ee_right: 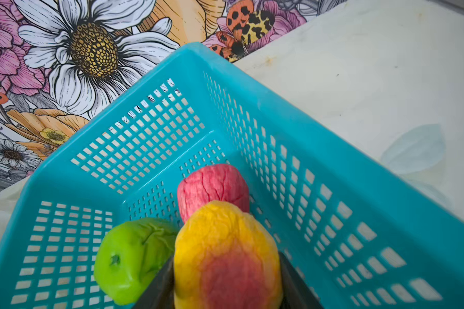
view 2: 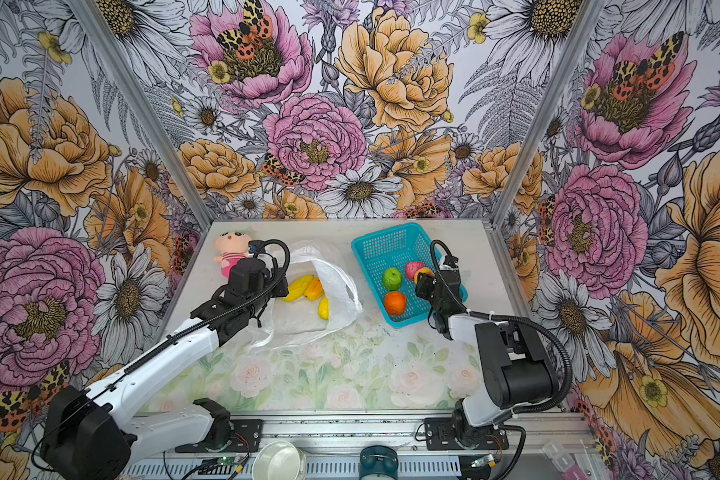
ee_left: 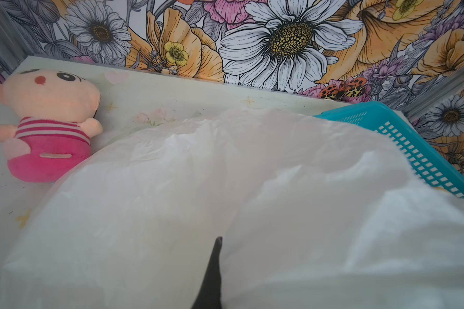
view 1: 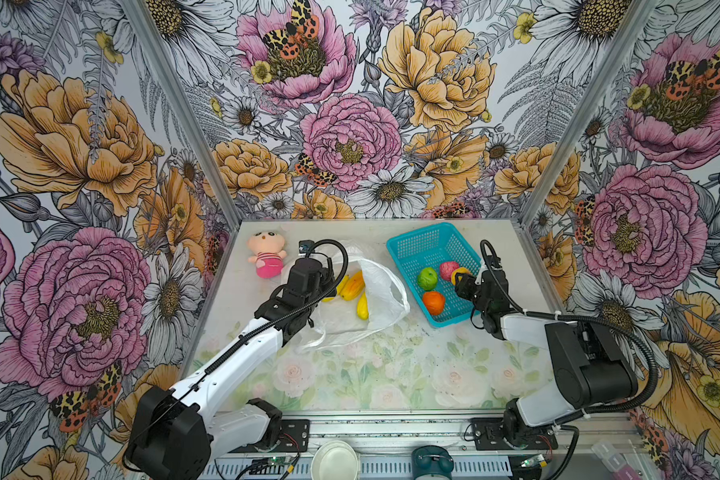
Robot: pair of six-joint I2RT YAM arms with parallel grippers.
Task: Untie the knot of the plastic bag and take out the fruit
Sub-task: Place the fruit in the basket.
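Lying slumped and open on the left-centre of the table, thin crinkly translucent white plastic bag, mouth toward the right arm. One thin loop handle lies loose on the near side. Three oblong yellow fruits lie inside, bunched close together near the bag's left side.

left gripper sits at the bag's left edge, hidden under its own wrist in both top views. In the left wrist view its black fingers are closed to a single tip with bag film all round; cannot tell if film is pinched between them.

right gripper hangs over the right side of a teal plastic mesh basket, clamped on a yellow-and-red fruit. Black fingers press both sides of it. Whether the fruit touches the basket floor cannot be told.

In the basket: green round fruit and pink-red wrinkled ball, both just beside the held fruit; orange round fruit nearer the robot, apart from those.

Basket stands just right of the bag, angled to the table edge. Pink plush doll with striped top lies at the far left, just beside the bag. Pale floral table.
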